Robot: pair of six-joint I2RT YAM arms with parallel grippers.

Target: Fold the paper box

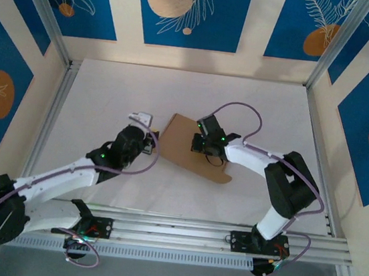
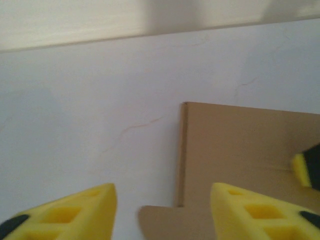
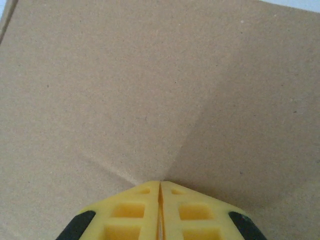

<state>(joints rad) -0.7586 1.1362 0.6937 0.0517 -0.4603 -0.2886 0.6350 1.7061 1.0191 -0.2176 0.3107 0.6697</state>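
Observation:
The paper box [image 1: 182, 144] lies flat on the white table as a brown cardboard sheet with a rounded tab at its near right. My right gripper [image 1: 208, 149] is shut, and its yellow fingertips [image 3: 160, 184] press down on the middle of the cardboard [image 3: 150, 90] with nothing between them. My left gripper [image 1: 147, 127] stands open at the sheet's left edge. In the left wrist view one finger [image 2: 75, 212] is over bare table and the other finger [image 2: 255, 212] over the cardboard [image 2: 240, 145]. A small cardboard tab [image 2: 165, 220] juts out between them.
The white table [image 1: 109, 95] extends to the left of and behind the sheet. Aluminium frame posts [image 1: 54, 112] and patterned walls enclose it on three sides. A metal rail [image 1: 180, 232] with both arm bases runs along the near edge.

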